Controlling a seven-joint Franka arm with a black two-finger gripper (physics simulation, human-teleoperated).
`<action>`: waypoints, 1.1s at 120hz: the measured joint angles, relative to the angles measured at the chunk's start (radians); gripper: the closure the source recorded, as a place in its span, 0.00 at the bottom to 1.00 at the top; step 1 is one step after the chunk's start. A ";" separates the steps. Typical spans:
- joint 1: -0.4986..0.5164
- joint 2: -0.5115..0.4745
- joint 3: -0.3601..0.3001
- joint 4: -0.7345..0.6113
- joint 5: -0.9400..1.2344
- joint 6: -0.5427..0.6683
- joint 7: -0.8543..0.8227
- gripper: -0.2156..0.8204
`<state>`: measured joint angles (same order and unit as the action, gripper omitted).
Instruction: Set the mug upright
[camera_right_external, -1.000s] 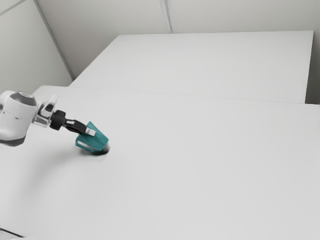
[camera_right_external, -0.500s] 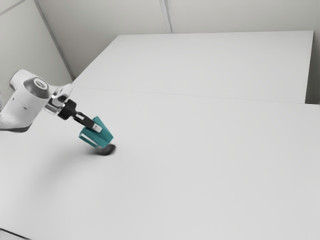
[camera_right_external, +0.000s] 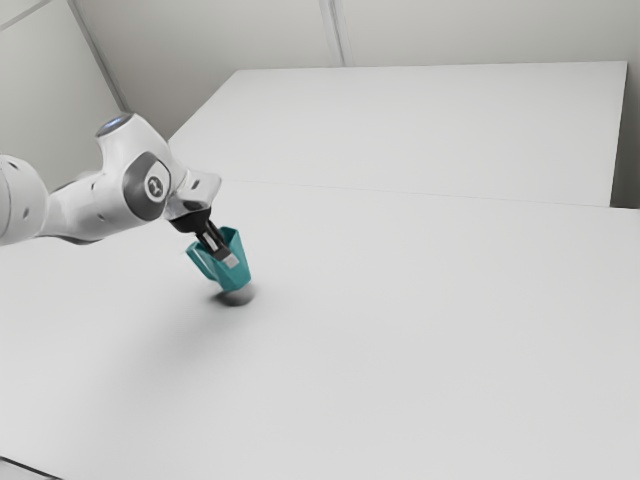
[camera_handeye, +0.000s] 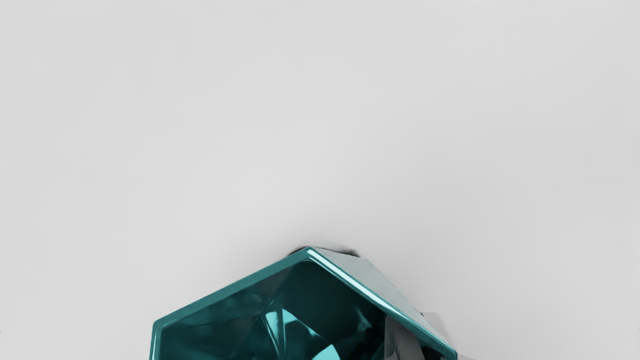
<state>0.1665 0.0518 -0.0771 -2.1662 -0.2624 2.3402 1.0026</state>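
The teal faceted mug (camera_right_external: 239, 274) is near the middle of the exterior view's left half, its mouth up and its body somewhat tilted, the handle side toward the exterior view's left. My gripper (camera_right_external: 229, 259) reaches down at a slant and is shut on the mug's wall. In the wrist view the mug's rim (camera_handeye: 232, 288) and dark inside face the camera; my gripper (camera_handeye: 421, 332) has one finger inside the mug and the other outside, the wall between them. A dark shadow lies right under the base; whether the base touches the table cannot be told.
The white table (camera_right_external: 420, 330) extends around the mug, with a second white surface (camera_right_external: 420, 125) behind it and pale walls beyond. A dark line crosses the exterior view's lower left corner.
My hand has moved toward the exterior view's right and turned to point more steeply down. The mug has gone with it, swinging from a strong tilt to nearer upright.
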 joint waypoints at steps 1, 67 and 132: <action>-0.006 -0.001 0.003 -0.001 0.003 0.002 -0.003 0.97; -0.021 -0.024 0.038 -0.110 0.051 0.107 -0.175 0.97; -0.058 0.005 0.036 -0.121 0.064 0.151 -0.268 0.85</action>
<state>0.1084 0.0564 -0.0411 -2.2867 -0.1986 2.4911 0.7348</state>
